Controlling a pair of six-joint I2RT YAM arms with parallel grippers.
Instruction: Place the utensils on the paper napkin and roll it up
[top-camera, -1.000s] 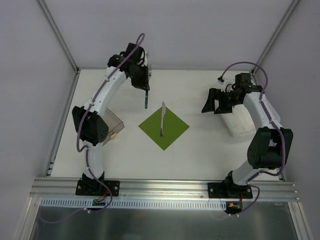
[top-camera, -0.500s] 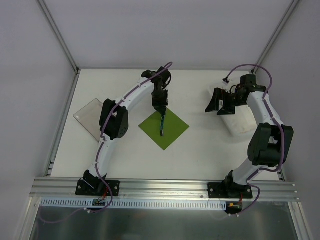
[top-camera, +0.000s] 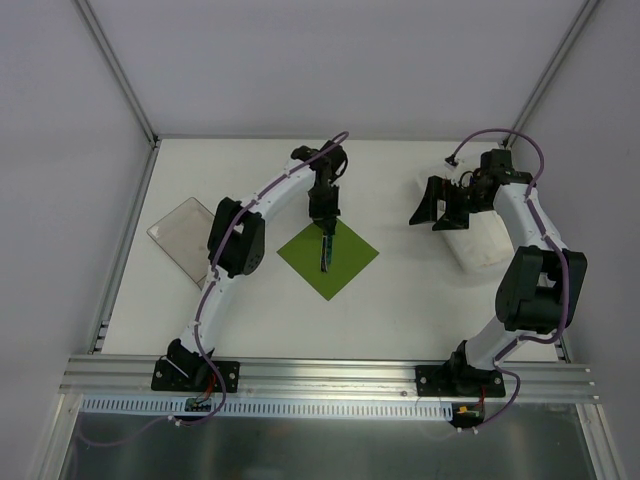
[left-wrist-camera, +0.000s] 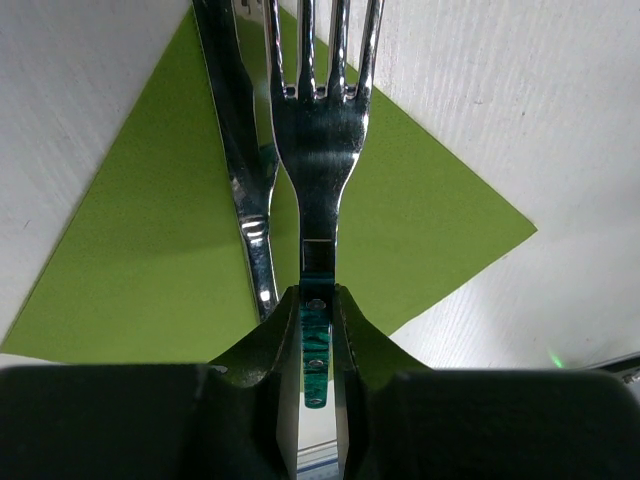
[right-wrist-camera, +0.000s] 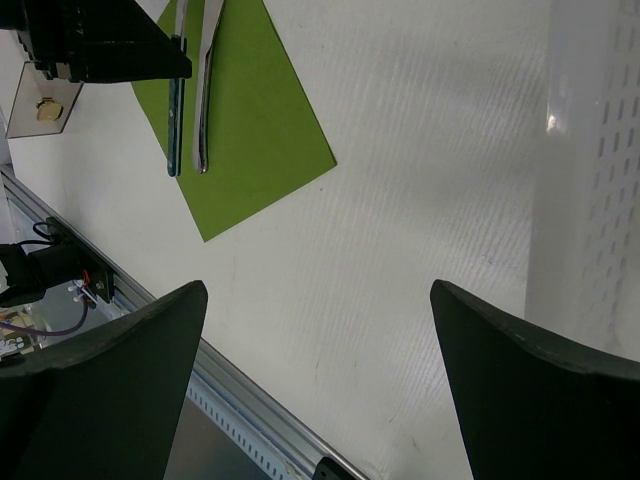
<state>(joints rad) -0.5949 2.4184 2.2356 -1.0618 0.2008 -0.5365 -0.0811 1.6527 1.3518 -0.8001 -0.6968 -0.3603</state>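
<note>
Across the white bench (top-camera: 400, 300), the left arm (top-camera: 262, 195) has swung in the last second from further back to the middle, while the right arm (top-camera: 525, 230) has barely shifted. The right arm hangs by the white perforated basket (top-camera: 482, 245) with its jaws spread wide and nothing between them. The green napkin (top-camera: 350, 262) lies flat as a diamond at the bench's centre, just where it was. The knife (left-wrist-camera: 240, 160) rests on it lengthwise, as before. The fork (left-wrist-camera: 320, 150) was up in the air near the back left edge of the napkin a second ago. Now it is over the green paper, just beside the knife and roughly parallel to it (whether its tines already touch the paper, I cannot tell). The left jaws are pressed close together, pinching the fork's teal handle. Judging from this, the second utensil is about to be laid down. The jaws would then have to let go, and the rolling is not yet begun.
</note>
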